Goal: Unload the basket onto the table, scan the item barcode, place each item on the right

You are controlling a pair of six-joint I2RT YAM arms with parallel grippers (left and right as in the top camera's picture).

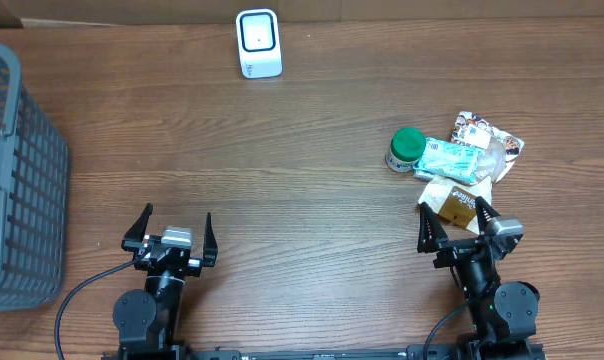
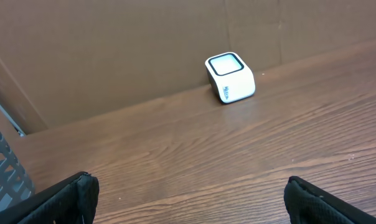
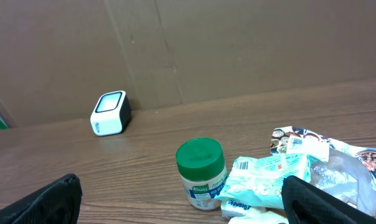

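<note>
Currently, your table (image 1: 282, 190) holds the following.

Scanner (image 1: 259, 43): small white box with a dark-framed window on top. It sits at the far edge, slightly left of centre, against a cardboard wall (image 2: 113, 50). Both wrist views show it too, well apart from either arm.

Basket (image 1: 17, 170): grey mesh, at the left edge and partly out of frame.

Pile of items (image 1: 457, 160), right side, about mid-depth:
- Jar (image 1: 406, 148): white body, green lid, upright, on the left of the pile. The right wrist view shows a printed label on its side.
- Teal pack (image 1: 452, 158): lies just right of the jar and touches it.
- Sachet (image 1: 479, 127): flat with printed pictures, at the far right of the pile, partly under a clear wrapper (image 1: 499, 157).
- Tan pack (image 1: 452, 198): nearest you, in front of the teal pack.
A barcode can be made out on the teal pack.

Left gripper (image 1: 177, 225): near edge, left of centre, fingers spread wide and holding nothing. It is well apart from the pile and faces the scanner across bare wood.

Right gripper (image 1: 451, 210): near edge, right side, fingers also spread wide and released. From overhead its tips flank the near end of the tan pack. Whether they touch it you cannot tell. The right wrist view shows the jar and teal pack just ahead of the tips, with nothing clasped between them.
</note>
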